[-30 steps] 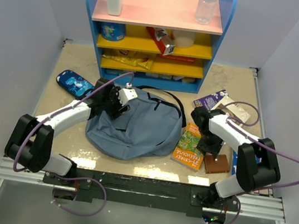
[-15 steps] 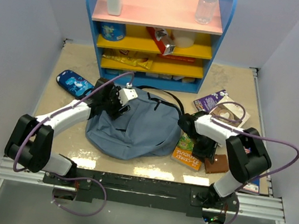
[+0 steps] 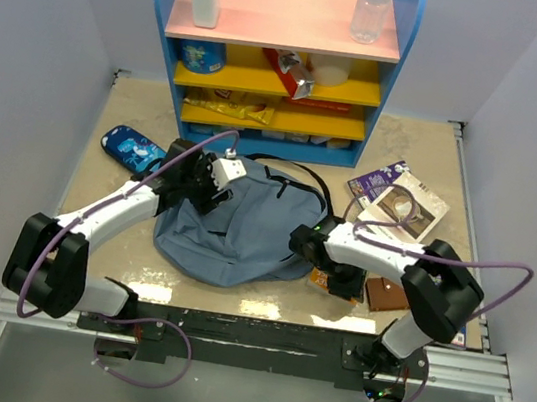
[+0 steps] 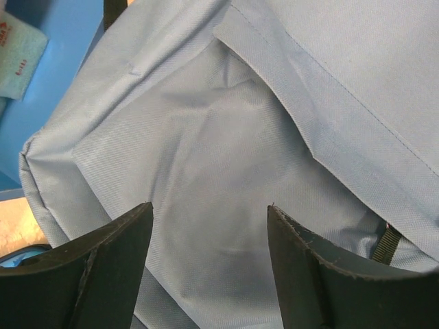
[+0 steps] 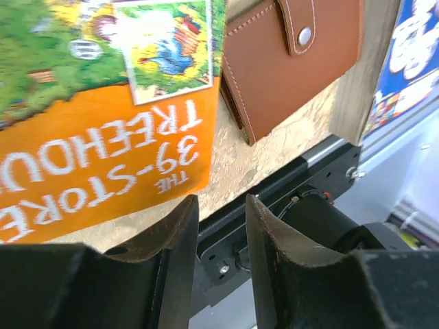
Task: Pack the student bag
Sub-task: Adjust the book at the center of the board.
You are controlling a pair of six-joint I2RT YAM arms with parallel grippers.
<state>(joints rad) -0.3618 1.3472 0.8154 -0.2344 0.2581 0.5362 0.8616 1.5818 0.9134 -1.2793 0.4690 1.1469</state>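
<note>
Left wrist is showing my left claw (image 4: 209, 209) wide open and empty; I'm aiming at a fold just below it on the soft, floppy student bag (image 4: 329, 89).

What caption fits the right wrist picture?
Right claw hovers near an orange book and a brown wallet.

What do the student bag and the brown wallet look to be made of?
The student bag: woven fabric, matte slate blue; fine weave and stitched seams show. The wallet: probably leather or imitation, smooth brown, with pale edge stitching and a shiny snap, likely metal.
</note>
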